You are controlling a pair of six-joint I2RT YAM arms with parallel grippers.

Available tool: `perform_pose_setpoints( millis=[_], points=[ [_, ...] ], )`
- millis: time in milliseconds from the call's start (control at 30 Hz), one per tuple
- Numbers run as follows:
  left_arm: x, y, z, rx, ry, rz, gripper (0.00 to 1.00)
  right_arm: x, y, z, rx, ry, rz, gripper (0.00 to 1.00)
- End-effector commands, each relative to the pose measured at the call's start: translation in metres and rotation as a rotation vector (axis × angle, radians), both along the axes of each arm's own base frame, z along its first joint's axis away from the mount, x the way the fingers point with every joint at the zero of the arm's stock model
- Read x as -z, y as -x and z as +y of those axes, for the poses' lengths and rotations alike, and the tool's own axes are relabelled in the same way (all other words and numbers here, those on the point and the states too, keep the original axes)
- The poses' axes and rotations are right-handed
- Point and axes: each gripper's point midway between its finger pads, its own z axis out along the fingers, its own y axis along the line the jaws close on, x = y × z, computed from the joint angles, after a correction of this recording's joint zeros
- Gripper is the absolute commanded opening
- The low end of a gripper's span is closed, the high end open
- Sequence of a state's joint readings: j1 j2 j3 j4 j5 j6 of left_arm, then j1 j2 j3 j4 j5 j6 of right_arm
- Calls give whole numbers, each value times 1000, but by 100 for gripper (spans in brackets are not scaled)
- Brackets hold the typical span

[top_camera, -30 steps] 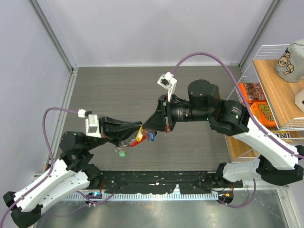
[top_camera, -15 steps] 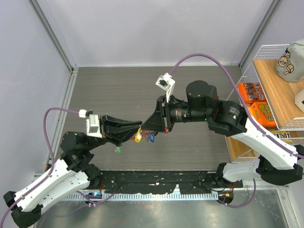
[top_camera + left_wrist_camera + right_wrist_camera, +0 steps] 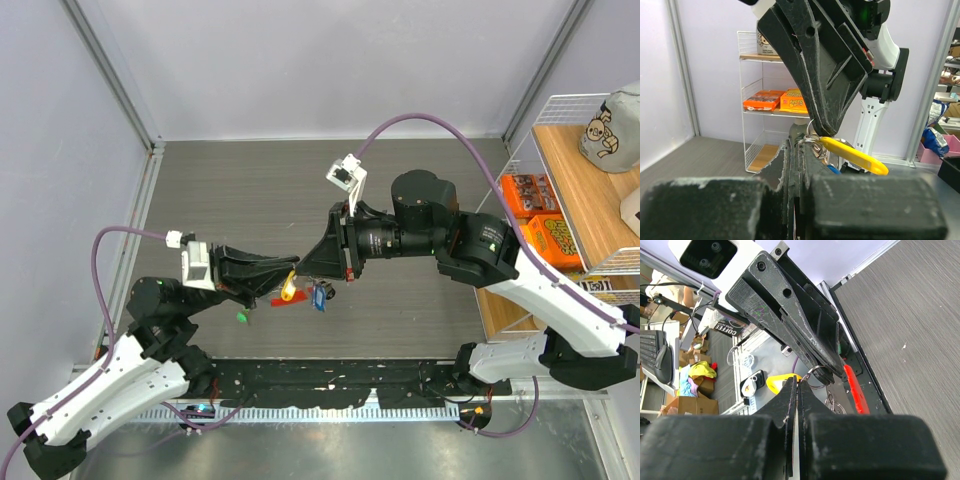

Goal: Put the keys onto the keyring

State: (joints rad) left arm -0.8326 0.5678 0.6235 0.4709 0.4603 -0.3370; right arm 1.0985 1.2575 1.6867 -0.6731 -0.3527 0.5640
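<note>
Yellow tag (image 3: 290,291), top view: hangs where the two tool tips meet, raised above the grey surface (image 3: 230,200).
Other tags, top view: red tag (image 3: 281,302) is just beside the yellow one. The blue tag (image 3: 320,297) sits under the right tool (image 3: 304,276). The green tag (image 3: 241,318) hangs a little apart, below the left tool (image 3: 291,279).
Left tool, left wrist view: fingers pressed together, the keyring (image 3: 809,142) showing at their tips, apparently pinched there.
Right tool, left wrist view: reaches down from above, its closed tip on the same ring; the yellow tag juts out to the right.
Backdrop, left wrist view: wire shelf (image 3: 767,58) holding orange boxes (image 3: 764,99).
Left tool, right wrist view: narrow tip nipped on the keyring, the red tag just beside it, a second small ring (image 3: 832,404) below.
Right tool, right wrist view: its own fingers are closed, tips at the ring.
Keys: metal blades too small to make out.
Progress: yellow, red and blue tags cluster at the ring, so those keys look threaded or nearly so. The green one hangs with the bunch too.
</note>
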Motion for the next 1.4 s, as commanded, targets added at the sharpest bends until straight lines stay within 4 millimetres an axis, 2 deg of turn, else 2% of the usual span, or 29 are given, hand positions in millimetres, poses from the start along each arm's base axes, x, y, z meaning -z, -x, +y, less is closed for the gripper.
perform_pose_setpoints(
  millis=[0,167,367,633,867,1067,1133,1267,1333,1367],
  points=[
    [7,8,-10,72,-43,7,0,-41,-4,13,-4,-159,-64,5],
    [6,8,-8,64,-34,6,0,-41,-6,15,9,-153,-59,5],
    [10,-2,-7,13,-35,32,0,-43,-15,15,71,-148,-38,5],
    [14,-4,-7,3,-27,22,0,-46,-25,38,120,-141,49,6],
    [21,1,-8,37,-11,25,0,-65,-36,42,180,-205,55,8],
    [20,10,-6,83,26,32,0,-63,-38,59,149,-191,75,11],
    [19,12,-6,94,42,34,0,-57,-40,65,143,-164,73,11],
    [16,14,-5,107,58,37,0,-55,-42,61,157,-151,48,7],
    [14,13,-5,106,66,40,0,-54,-41,59,153,-144,32,9],
    [12,13,-4,103,73,43,0,-53,-40,56,150,-125,25,14]
  ],
)
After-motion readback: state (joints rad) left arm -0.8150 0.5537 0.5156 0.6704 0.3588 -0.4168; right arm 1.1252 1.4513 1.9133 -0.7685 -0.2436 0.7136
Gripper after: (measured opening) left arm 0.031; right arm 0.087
